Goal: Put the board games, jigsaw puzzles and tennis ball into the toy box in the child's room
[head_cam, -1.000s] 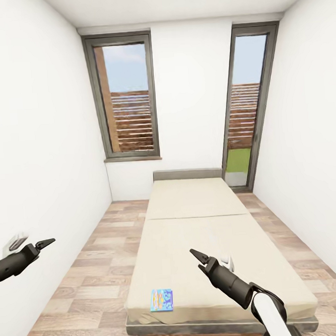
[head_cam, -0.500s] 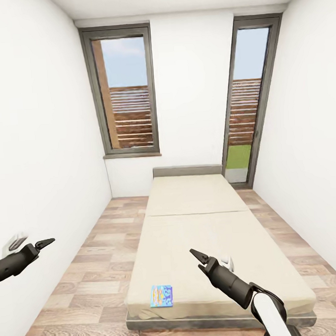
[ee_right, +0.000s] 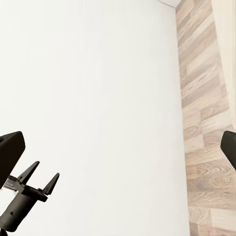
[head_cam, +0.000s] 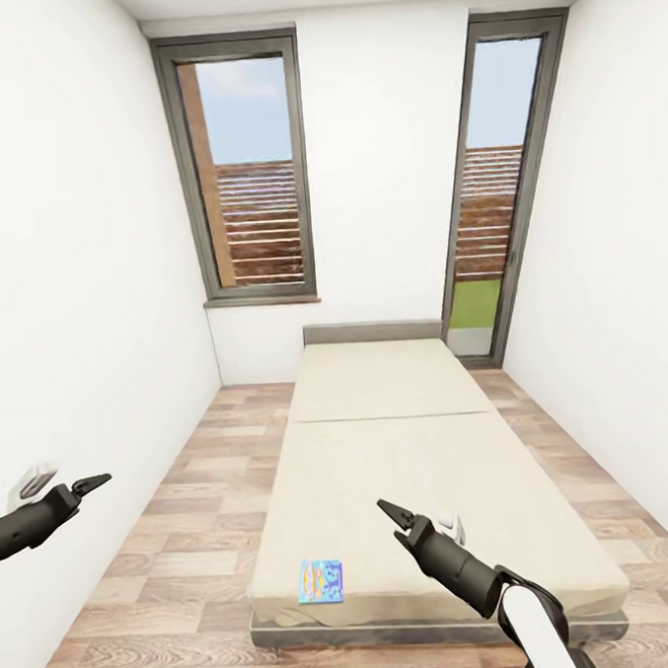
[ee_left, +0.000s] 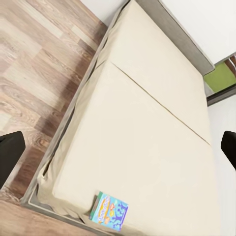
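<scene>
The child's room (head_cam: 383, 173) has white walls, a wood-plank floor (head_cam: 179, 541) and two tall windows (head_cam: 250, 166) with brown slats. The bed (head_cam: 402, 468) stands lengthwise ahead, headboard against the far wall.

One board game (head_cam: 320, 581), a flat blue box with orange-yellow art, lies flat near the foot edge of the bed, toward the robot's left corner. The small white piece by the right gripper is part of the arm's own wrist.

Step in hand, as judged: approach the bed to collect the board game.
- Bring the base close to the foot edge before reaching.
- Take the box by a thin edge or across its narrow span; it lies flush on soft bedding, so press lightly.

The left gripper (head_cam: 89, 482) hovers over the floor, well apart from the bed, jaws spread and empty. The right gripper (head_cam: 391, 514) hangs above the mattress; its jaws are spread open.

No container is in view here.
</scene>
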